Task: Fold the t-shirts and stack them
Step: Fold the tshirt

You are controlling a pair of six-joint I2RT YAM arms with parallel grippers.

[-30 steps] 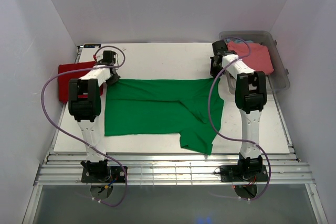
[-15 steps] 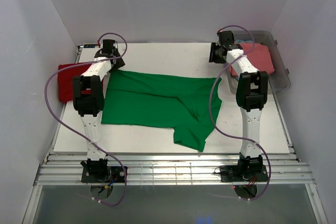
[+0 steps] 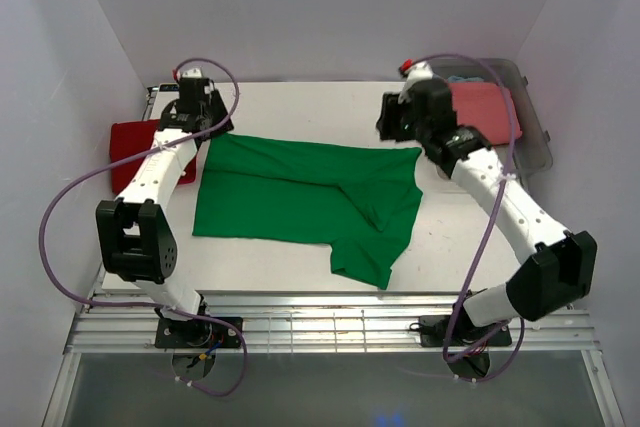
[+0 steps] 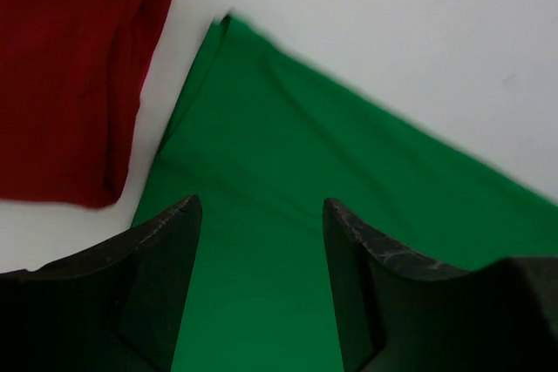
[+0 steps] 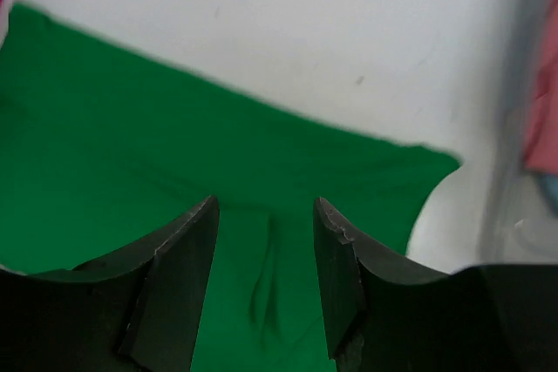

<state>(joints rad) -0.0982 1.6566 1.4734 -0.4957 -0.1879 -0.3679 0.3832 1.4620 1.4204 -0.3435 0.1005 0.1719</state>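
We see green shirt (image 3: 300, 197) flat in middle, red shirt (image 3: 135, 142) far left, pink shirt (image 3: 485, 107) in bin (image 3: 537, 147) far right; left gripper (image 4: 260, 206), right gripper (image 5: 266, 205) jaws apart, empty.

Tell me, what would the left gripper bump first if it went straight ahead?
Probably the green t-shirt, seen straight ahead between the open fingers of the left gripper; the red t-shirt sits aside.

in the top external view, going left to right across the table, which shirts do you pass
red t-shirt -> green t-shirt -> salmon-pink t-shirt, which lies in the clear bin
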